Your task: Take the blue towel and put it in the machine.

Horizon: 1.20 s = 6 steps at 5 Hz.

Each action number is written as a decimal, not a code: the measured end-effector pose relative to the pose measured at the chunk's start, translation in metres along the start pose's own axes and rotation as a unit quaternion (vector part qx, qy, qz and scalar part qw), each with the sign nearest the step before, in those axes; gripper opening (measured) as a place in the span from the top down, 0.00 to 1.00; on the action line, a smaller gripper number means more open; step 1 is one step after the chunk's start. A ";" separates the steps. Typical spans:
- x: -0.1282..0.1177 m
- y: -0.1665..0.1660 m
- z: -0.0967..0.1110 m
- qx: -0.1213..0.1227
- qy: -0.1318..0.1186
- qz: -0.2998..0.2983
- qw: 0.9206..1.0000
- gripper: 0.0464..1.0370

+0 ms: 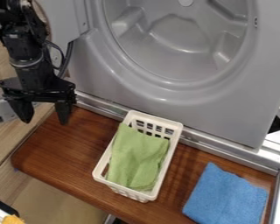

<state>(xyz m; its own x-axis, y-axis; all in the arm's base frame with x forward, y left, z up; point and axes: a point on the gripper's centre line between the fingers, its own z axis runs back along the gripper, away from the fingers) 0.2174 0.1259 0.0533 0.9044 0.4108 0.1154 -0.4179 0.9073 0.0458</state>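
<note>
The black gripper (pixel 45 119) hangs at the left, above the left end of the wooden board, with its two fingers spread apart and nothing between them. The blue towel (pixel 226 197) lies folded on the board at the lower right, well away from the gripper. The grey machine (pixel 166 94) stands behind the board, its round drum opening at the top of the view.
A white basket (pixel 159 186) holding a green cloth (pixel 136 157) stands on the wooden board (pixel 66 151) between gripper and blue towel. A metal rail (pixel 224 153) runs along the machine's base. Something yellow (pixel 12 219) shows at the lower left corner.
</note>
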 end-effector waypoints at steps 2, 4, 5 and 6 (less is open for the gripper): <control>-0.001 -0.033 -0.001 -0.007 -0.001 -0.022 1.000 0.04; -0.010 -0.121 0.013 -0.035 -0.053 -0.103 0.993 0.04; -0.019 -0.173 0.016 -0.061 -0.075 -0.170 0.981 0.04; -0.039 -0.221 0.001 -0.088 -0.071 -0.234 0.966 0.04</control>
<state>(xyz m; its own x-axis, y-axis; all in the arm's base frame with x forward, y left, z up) 0.2739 -0.0908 0.0397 0.9647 -0.0535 0.2579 0.0667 0.9969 -0.0428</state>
